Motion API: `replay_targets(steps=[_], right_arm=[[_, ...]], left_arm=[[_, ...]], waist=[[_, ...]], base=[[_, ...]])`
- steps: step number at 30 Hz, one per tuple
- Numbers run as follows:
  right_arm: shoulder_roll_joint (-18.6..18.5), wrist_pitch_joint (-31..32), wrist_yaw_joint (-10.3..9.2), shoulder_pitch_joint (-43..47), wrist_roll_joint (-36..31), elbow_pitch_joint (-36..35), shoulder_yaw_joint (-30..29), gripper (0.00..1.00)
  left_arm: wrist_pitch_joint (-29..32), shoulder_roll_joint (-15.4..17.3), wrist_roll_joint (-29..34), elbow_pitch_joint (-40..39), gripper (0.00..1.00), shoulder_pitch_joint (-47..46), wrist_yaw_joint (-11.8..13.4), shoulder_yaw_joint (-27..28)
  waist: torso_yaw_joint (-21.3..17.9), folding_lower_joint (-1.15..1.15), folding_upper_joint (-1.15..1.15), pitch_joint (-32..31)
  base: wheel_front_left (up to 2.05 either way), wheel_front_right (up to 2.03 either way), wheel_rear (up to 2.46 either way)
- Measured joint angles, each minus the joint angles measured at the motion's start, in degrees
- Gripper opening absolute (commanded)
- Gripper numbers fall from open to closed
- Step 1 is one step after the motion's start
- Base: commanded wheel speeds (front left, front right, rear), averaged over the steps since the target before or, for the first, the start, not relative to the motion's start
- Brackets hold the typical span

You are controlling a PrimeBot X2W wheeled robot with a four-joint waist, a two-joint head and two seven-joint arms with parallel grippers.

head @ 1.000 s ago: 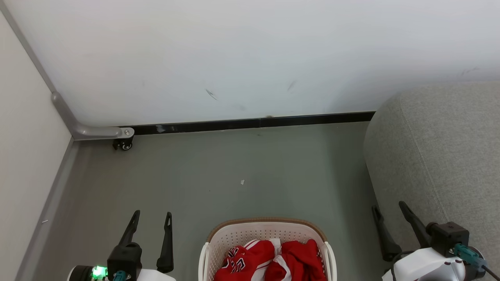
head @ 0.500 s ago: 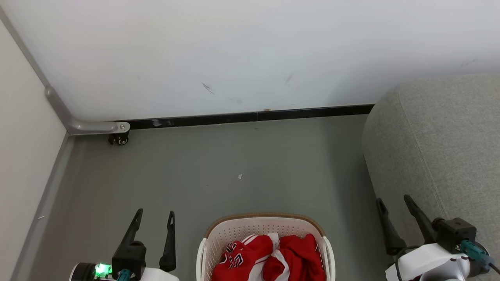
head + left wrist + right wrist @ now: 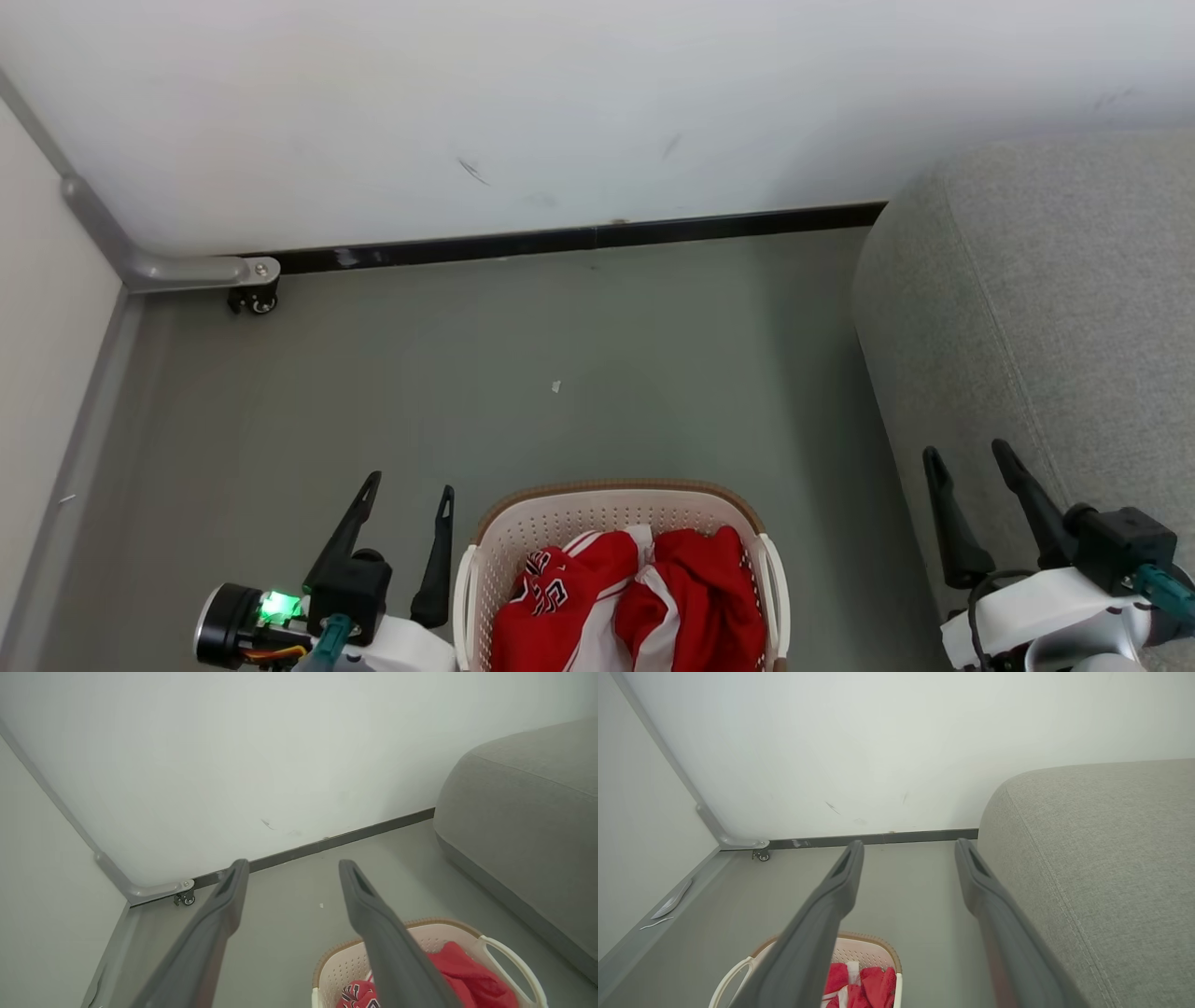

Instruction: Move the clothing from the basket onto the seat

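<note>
Left pincer (image 3: 412, 483) released, empty, just beside basket (image 3: 616, 487) left rim. Right pincer (image 3: 965, 450) released, empty, at seat (image 3: 1055, 308) edge, contact unclear. Red-and-white clothing (image 3: 644, 597) heaped inside basket, on grey floor (image 3: 560, 317) between both pincers.

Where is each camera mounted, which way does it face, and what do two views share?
Head view: on the head, facing forward and down at floor and wall; left claw lower left, right claw lower right, both open.
Left wrist view: on the left wrist, looking along its own fingers toward the wall; basket at lower right.
Right wrist view: on the right wrist, along its own fingers toward the wall; seat at right.
Shared: both wrist views show basket, clothing, seat, caster.
</note>
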Motion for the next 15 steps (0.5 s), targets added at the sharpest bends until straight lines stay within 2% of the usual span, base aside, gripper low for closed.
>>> replay_targets(steps=[15], right_arm=[[0.0, -0.1, 0.0, -0.1, 1.3, -4.4, -1.1, 1.0]], left_arm=[[0.0, 0.3, 4.4, 7.6, 1.0, -5.7, -2.5, -5.1]], waist=[[-2.5, 0.0, 0.0, 6.6]], base=[[0.0, 0.0, 0.0]])
